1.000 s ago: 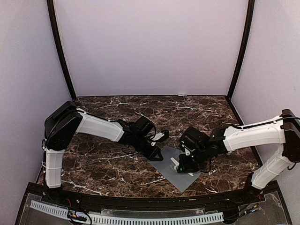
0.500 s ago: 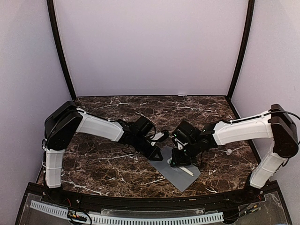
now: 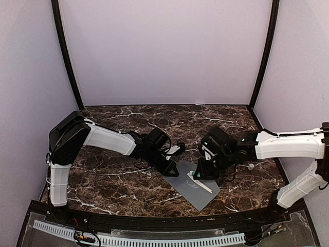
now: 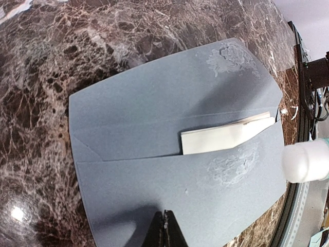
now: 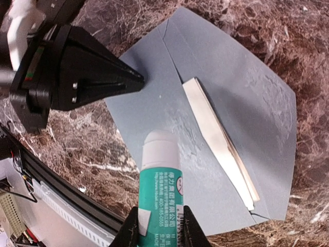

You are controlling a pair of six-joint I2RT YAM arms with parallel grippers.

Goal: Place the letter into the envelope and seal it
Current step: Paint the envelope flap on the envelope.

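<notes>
The slate-grey envelope (image 3: 191, 189) (image 4: 154, 118) (image 5: 241, 98) lies flat on the marble table with its flap open. The cream folded letter (image 4: 226, 138) (image 5: 218, 134) (image 3: 202, 186) sits in the pocket with a strip sticking out. My left gripper (image 4: 165, 220) (image 3: 172, 169) is shut with its tips pressed on the envelope's pocket near one edge. My right gripper (image 5: 158, 226) (image 3: 199, 174) is shut on a green glue stick (image 5: 160, 177), whose white tip (image 4: 306, 160) hangs over the pocket by a glue smear (image 4: 235, 163). Another smear (image 4: 232, 55) marks the flap.
The black frame rail (image 3: 154, 224) runs along the table's near edge, close to the envelope's near corner. A small white object (image 3: 251, 166) lies on the marble right of the right gripper. Purple walls close off the back and both sides.
My right gripper with the glue stick moved back and left across the envelope, then a little right again, uncovering the letter. The left gripper stayed pressed on the envelope.
</notes>
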